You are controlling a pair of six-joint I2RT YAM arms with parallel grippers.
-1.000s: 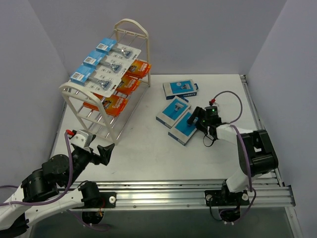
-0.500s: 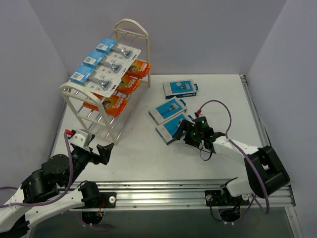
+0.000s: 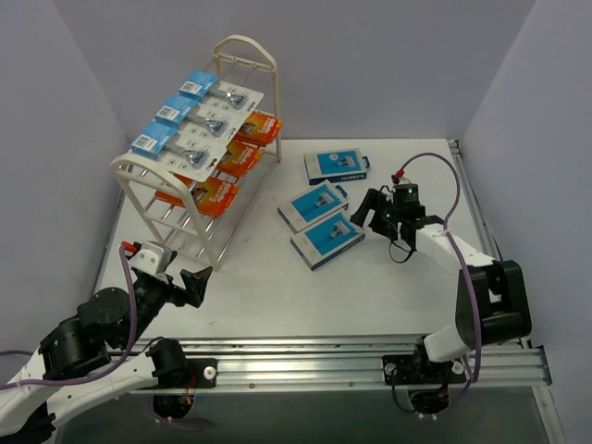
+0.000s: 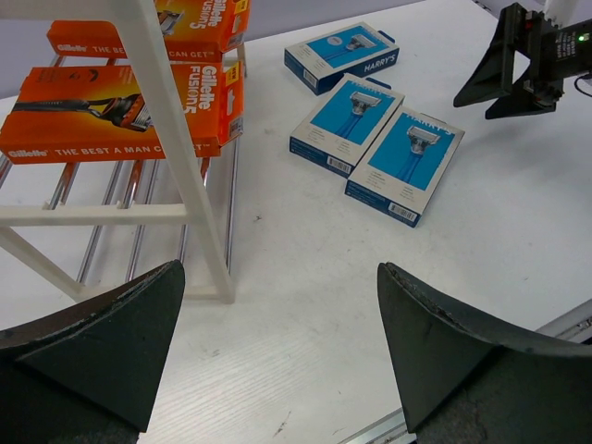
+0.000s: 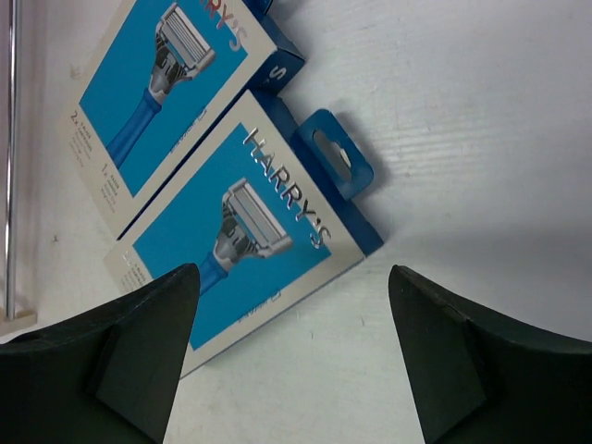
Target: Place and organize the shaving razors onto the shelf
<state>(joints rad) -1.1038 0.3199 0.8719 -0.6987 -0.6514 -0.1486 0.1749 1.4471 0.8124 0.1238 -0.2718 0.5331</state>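
On the shelf [image 4: 180, 157], you can read "Gillette Fusion5" and "THE BEST A MAN C…" on the lower orange box [image 4: 111, 116]. The upper orange box [image 4: 190, 18] shows "Gillette" and "A MAN CAN GET". Right of the shelf, the farthest blue box [image 4: 340, 57] reads "HARRY'S" along its side. The closest blue box [image 5: 236, 231] reads "HARRY'S" in silver across its face. Its small print is too fine to read.

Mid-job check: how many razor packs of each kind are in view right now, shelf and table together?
White blister cards with blue headers: 3
Flat orange cardboard boxes: 3
Blue-and-white cardboard boxes: 3
Total: 9
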